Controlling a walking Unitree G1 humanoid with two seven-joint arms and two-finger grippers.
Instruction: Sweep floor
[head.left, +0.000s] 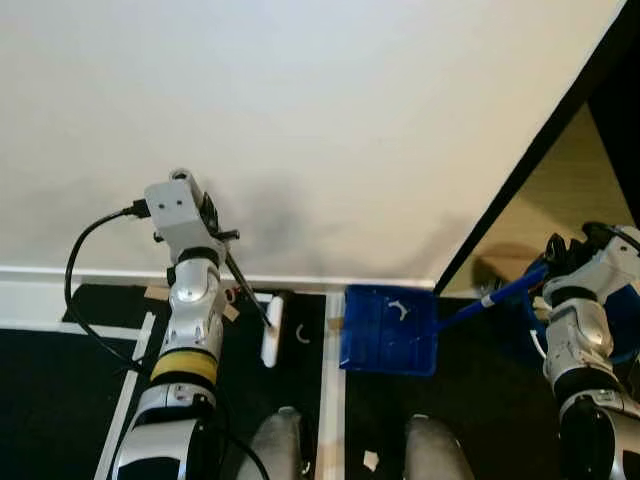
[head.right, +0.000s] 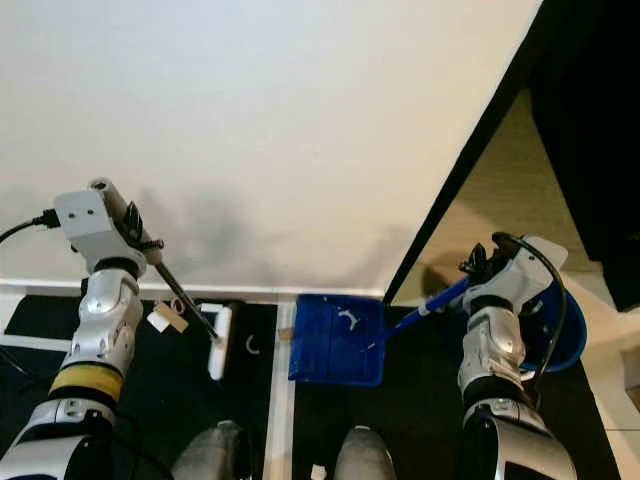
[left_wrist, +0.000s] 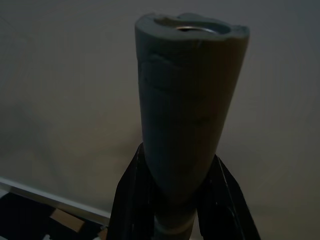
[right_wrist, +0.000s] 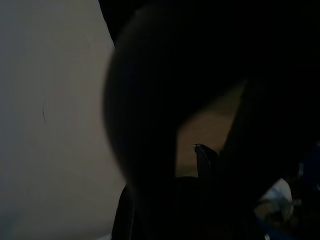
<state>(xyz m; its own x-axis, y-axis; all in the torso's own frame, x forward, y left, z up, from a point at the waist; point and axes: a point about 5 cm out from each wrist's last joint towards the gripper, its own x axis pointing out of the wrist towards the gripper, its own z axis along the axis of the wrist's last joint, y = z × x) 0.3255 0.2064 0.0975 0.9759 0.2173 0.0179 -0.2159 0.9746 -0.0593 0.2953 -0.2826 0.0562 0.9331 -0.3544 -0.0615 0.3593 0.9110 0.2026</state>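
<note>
Nearest, two grey feet (head.left: 275, 440) on black floor (head.left: 40, 400) crossed by white lines, a paper scrap (head.left: 370, 461) between them. Just beyond, white brush head (head.left: 271, 330) down on the floor, a curled scrap (head.left: 303, 334) beside it; left hand (left_wrist: 170, 210) clamped round the grey brush handle (left_wrist: 187, 115). Alongside, blue dustpan (head.left: 388, 330) flat by the wall (head.left: 300, 110), scrap inside; right hand (head.left: 562, 258) at its blue handle (head.left: 495, 294), grip impossible to tell.

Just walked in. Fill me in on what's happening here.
The robot is sweeping by the wall. Its left gripper holds a brush handle; the white brush head rests on the black floor. Its right gripper holds a blue dustpan, which contains a white scrap. More scraps lie between them.
</note>
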